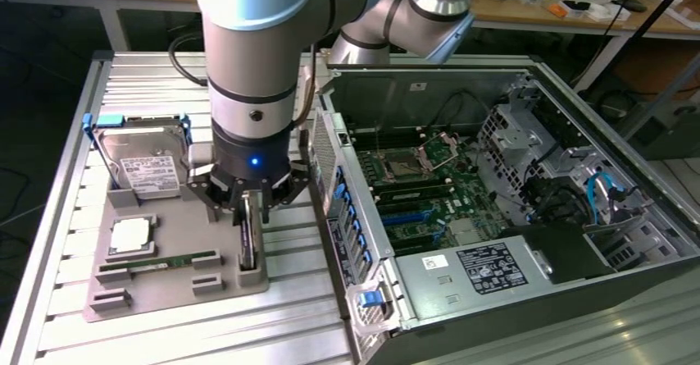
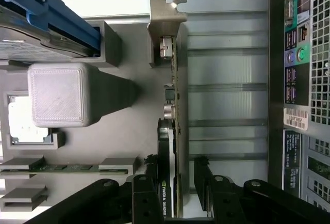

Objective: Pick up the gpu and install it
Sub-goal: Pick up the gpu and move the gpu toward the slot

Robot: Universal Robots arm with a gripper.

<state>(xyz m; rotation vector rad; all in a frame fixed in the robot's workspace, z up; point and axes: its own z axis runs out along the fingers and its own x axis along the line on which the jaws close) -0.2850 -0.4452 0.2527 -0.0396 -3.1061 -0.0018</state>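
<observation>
The gripper (image 1: 249, 207) hangs directly over the gpu (image 1: 248, 246), which stands on edge in a slot of the grey holder tray (image 1: 164, 299), just beside the open computer case (image 1: 493, 217). Its 2 fingers (image 2: 202, 175) stand part open, 1 on each flat face, gripping nothing, and the card's long axis runs between them toward its bracket (image 2: 165, 28). The card's lower edge is hidden in the slot, and I cannot tell whether the shroud-side finger touches it.

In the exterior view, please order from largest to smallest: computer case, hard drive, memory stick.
1. Open dark metal computer case
2. Silver hard drive with white label
3. Narrow green memory stick
</observation>
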